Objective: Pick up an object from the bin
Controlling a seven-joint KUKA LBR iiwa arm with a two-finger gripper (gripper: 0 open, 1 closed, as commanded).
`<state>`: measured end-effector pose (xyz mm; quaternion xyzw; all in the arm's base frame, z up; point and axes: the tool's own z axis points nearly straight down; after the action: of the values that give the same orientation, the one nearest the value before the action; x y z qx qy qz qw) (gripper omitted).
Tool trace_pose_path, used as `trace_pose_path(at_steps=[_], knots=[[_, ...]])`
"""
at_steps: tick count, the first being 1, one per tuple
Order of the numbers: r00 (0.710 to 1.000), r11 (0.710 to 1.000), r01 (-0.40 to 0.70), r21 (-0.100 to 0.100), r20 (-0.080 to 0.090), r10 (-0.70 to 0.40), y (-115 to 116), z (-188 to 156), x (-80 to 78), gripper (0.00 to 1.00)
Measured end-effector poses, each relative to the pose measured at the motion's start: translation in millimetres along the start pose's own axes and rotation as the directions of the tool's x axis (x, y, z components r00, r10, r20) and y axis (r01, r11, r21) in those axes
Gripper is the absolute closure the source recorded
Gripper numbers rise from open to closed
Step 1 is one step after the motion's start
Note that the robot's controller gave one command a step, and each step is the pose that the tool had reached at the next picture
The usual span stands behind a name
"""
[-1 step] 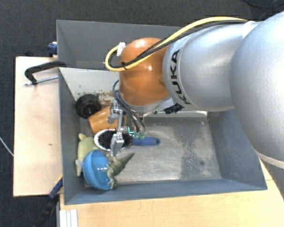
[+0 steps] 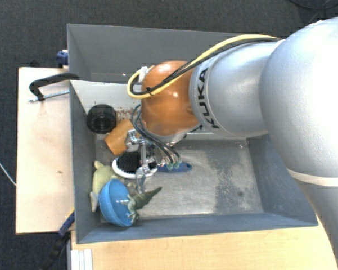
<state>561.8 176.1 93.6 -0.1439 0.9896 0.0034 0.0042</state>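
Since the black brush (image 2: 125, 163) sits right beside the claw (image 2: 142, 169), it may get knocked away; I cannot tell if the claw is spread.

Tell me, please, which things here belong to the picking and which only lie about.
Job: the tool, low in the bin; the black round brush and blue handle right beside it.
Lying about: black cap, orange block, pale soft toy, blue ball, green toy.

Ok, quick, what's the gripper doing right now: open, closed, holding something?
Gripper: cannot be told; it is low in the bin beside a black round thing, near a blue ball.
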Motion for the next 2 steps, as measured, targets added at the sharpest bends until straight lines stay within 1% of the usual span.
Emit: trace_pose_path(at_steps=[1, 2], knots=[[1.0, 1.0, -0.002, 0.001, -0.001, 0.002, -1.9, 1.4, 0.2, 1.0], [0.983, 0.983, 0.181, 0.005, 0.002, -0.181, -2.7, -126.1, 17.9, 1.0]])
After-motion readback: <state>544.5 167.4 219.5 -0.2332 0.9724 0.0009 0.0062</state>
